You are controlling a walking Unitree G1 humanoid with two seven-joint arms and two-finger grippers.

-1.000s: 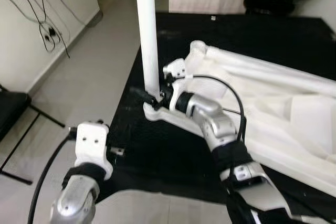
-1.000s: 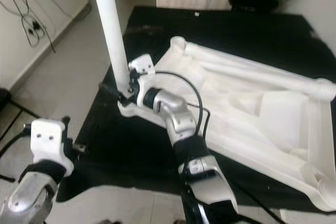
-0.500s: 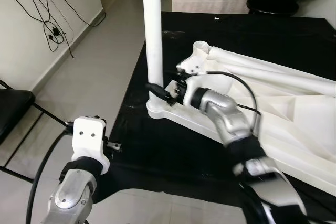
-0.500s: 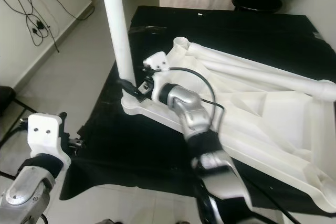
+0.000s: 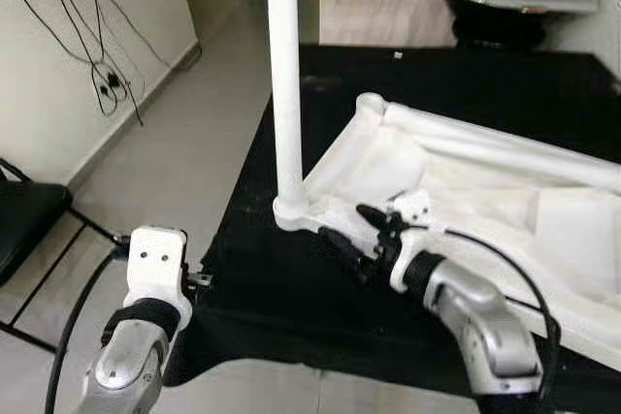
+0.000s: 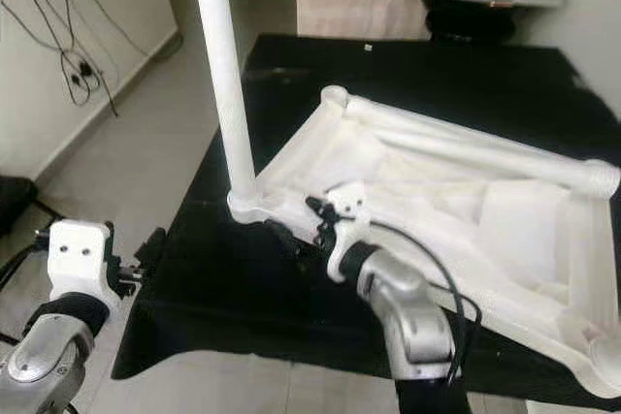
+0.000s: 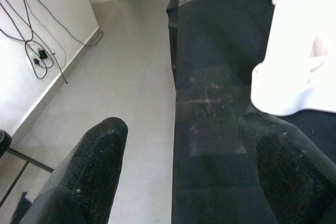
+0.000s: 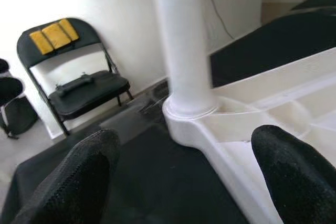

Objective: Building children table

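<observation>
Right gripper (image 5: 347, 229) forward, fingers spread — left gripper (image 7: 184, 166) low, agape.

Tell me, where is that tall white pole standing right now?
The white table leg stands upright in the near-left corner socket of the upside-down white tabletop, on the black mat, just ahead of the open right gripper.

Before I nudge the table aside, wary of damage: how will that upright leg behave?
The leg looks tall and slim on one corner socket, so a push high up would probably lever it. Smooth plastic, likely slippery. The tabletop lies flat; it probably slides.
</observation>
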